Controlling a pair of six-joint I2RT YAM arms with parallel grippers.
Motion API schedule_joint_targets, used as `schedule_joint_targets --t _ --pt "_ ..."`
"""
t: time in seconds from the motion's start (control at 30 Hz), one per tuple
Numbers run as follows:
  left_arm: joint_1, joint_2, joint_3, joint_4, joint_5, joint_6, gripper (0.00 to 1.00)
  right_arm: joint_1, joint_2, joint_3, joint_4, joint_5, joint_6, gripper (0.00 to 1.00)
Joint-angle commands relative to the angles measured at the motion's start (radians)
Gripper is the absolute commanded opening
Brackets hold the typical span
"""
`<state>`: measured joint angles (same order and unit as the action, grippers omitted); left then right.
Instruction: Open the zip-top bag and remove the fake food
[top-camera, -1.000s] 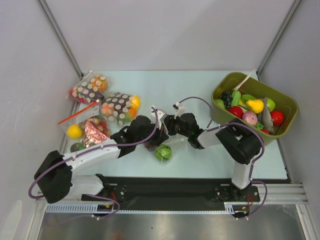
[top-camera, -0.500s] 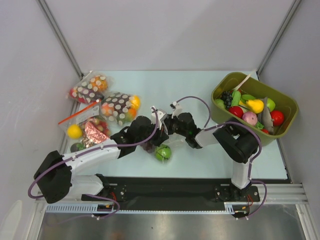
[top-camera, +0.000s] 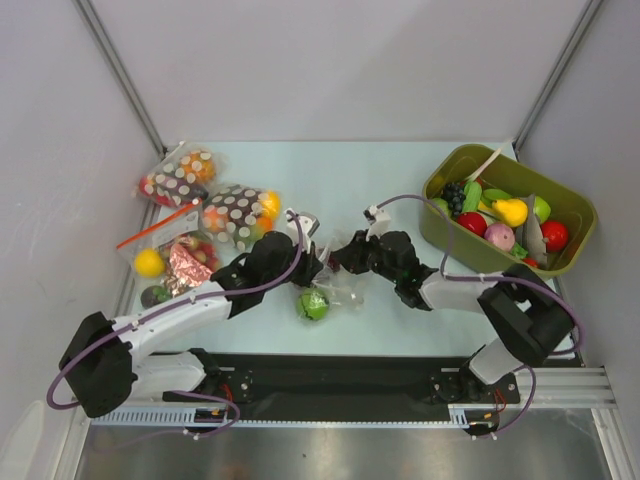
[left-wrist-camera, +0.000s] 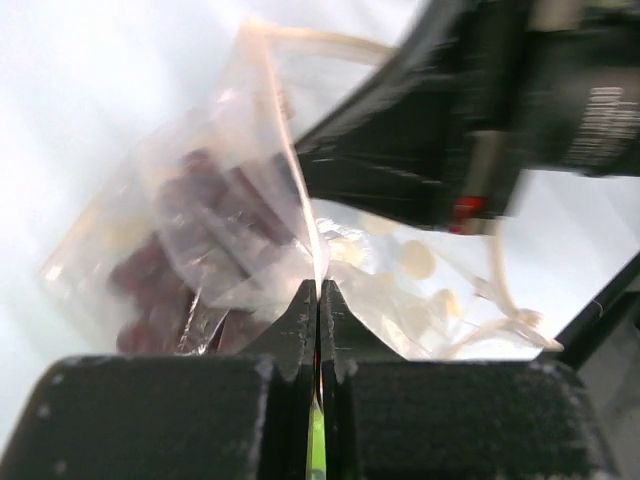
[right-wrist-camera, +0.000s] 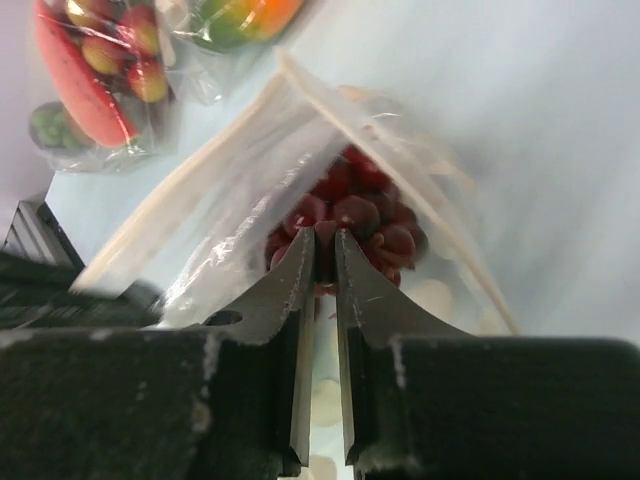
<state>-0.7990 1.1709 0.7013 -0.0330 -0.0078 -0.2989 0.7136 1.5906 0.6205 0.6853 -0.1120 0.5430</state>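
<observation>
The zip-top bag (top-camera: 338, 287) hangs clear and crinkly between my two grippers at the table's middle. My left gripper (left-wrist-camera: 318, 290) is shut on a fold of the bag (left-wrist-camera: 255, 190) near its mouth. A dark purple grape bunch (left-wrist-camera: 165, 275) shows through the plastic. My right gripper (right-wrist-camera: 325, 240) reaches into the open mouth of the bag (right-wrist-camera: 215, 190), its tips shut on the grape bunch (right-wrist-camera: 370, 215). In the top view, the left gripper (top-camera: 303, 264) and the right gripper (top-camera: 345, 260) face each other. A green round fruit (top-camera: 313, 303) lies just in front of them.
An olive bin (top-camera: 470, 152) full of toy fruit stands at the back right. Two brown white-dotted bags (top-camera: 238, 214) (top-camera: 181, 176) and a bag with a red zip strip (top-camera: 172, 252) lie at the left. A yellow fruit (top-camera: 149, 263) sits inside it.
My right gripper closed on the grape bunch and its arm drew back to the right. The left gripper shifted slightly left with the bag edge. The green fruit moved a little left.
</observation>
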Motion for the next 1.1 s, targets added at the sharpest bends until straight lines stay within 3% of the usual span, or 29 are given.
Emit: schedule_joint_targets --t 0.0,0.43,0.73,1.07 --pt "0.021 -0.014 0.006 -0.004 -0.046 -0.031 0.00 0.010 -0.122 -0.013 -0.062 0.046 -0.073 0.00" --pt "0.055 0.021 0.044 -0.011 -0.024 -0.057 0.00 0.018 -0.474 -0.033 -0.401 0.090 -0.153 0.00" --pt "0.049 0.059 0.086 -0.002 0.049 -0.032 0.00 0.020 -0.603 -0.035 -0.472 0.054 -0.127 0.00" --pt "-0.072 0.148 0.201 0.007 0.035 -0.006 0.00 0.035 -0.460 0.085 -0.518 0.063 -0.153 0.00"
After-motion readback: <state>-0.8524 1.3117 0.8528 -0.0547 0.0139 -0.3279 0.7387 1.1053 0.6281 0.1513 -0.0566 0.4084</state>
